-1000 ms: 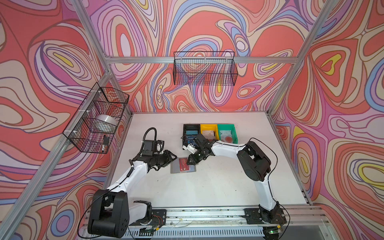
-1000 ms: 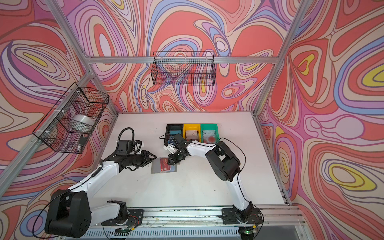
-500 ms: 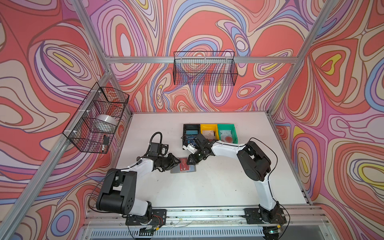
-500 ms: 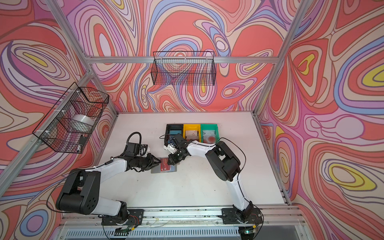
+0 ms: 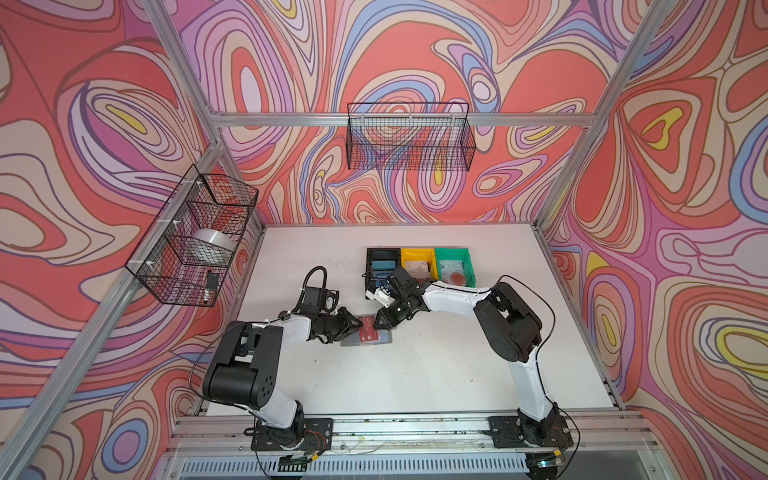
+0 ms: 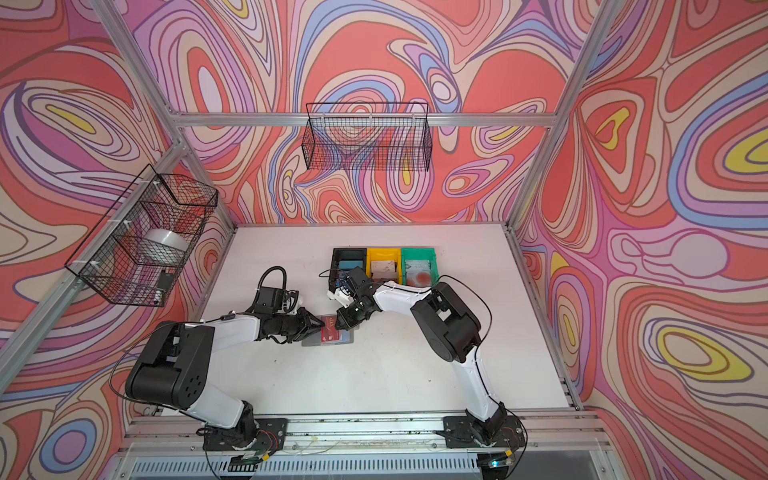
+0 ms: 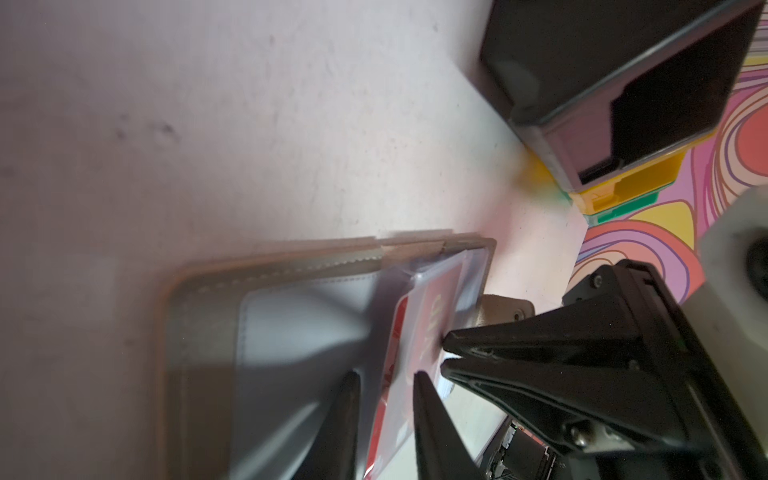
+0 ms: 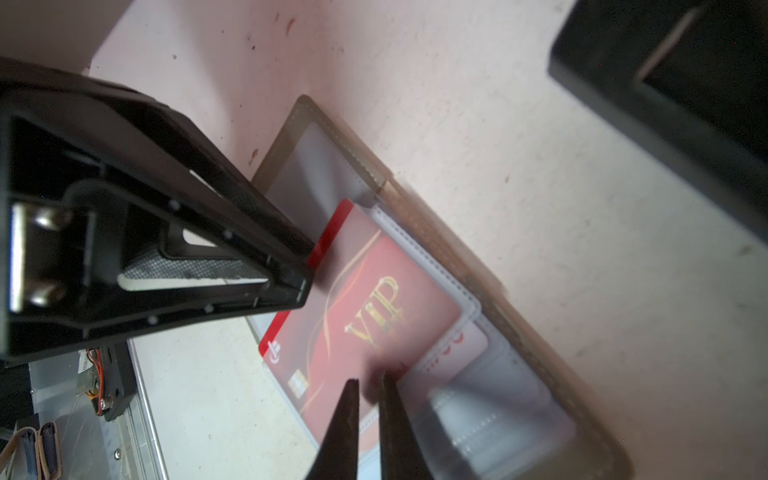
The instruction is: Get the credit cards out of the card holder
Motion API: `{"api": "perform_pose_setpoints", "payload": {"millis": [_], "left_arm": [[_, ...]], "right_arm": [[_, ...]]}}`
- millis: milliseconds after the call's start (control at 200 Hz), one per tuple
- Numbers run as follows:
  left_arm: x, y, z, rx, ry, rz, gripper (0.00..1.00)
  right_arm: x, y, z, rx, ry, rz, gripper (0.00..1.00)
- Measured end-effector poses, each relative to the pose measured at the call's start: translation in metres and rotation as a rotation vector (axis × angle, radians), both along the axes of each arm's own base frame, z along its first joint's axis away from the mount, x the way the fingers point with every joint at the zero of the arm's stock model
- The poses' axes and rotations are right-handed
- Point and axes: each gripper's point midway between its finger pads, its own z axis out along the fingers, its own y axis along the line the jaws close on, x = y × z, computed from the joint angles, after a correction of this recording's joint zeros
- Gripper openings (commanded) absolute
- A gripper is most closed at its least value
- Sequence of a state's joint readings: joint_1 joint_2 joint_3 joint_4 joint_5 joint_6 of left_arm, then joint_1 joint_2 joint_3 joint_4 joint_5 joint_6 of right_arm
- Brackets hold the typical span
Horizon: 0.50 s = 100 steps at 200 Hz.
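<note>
Noted the left pincer [image 7: 386,376] set narrow, jaws either side of the exposed edge of a thin red plastic card with gold VIP lettering [image 8: 365,299]; cannot tell whether clamped yet. Found the right pincer [image 8: 370,379] facing it across that card, jaws almost together, tips down on a translucent pocket; cannot tell if pinching film or only pressing.

Placed the card partly out of its pocket, free edge at the left pincer, far end under the right one. Saw the flat grey stitched booklet-like card holder with clear plastic pockets [image 7: 199,340] lying open beneath both pincers on the white tabletop [image 7: 249,124]. Glimpsed a whitish card with small red marks [image 8: 461,345] tucked in a pocket just beside the right tips. Spotted a row of black, yellow and green plastic bins [image 5: 417,250] just beyond the right pincer.

Judged step: drawing out the red card. Next, likely: firm pinch, then a straight pull out of the pocket mouth while keeping the holder pinned flat.
</note>
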<state>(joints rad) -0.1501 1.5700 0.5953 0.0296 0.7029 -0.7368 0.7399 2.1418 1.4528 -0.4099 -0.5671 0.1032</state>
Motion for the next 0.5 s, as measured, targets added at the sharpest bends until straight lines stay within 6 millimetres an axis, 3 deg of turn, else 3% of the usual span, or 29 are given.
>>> {"api": "perform_pose_setpoints", "payload": {"millis": [105,290,501], "left_arm": [[0.0006,-0.0009,-0.0016,-0.005,0.001,-0.003,0.23],[0.001,-0.0014,-0.0049,-0.007,0.006,-0.005,0.11],[0.001,-0.0016,-0.0046,-0.008,0.002,-0.009,0.09]], "right_arm": [[0.0001,0.0001,0.0,0.0,0.0,0.0,0.14],[0.0,0.0001,0.0001,0.001,0.0,0.0,0.13],[-0.0002,-0.0002,-0.0001,0.0,0.002,0.0,0.14]]}}
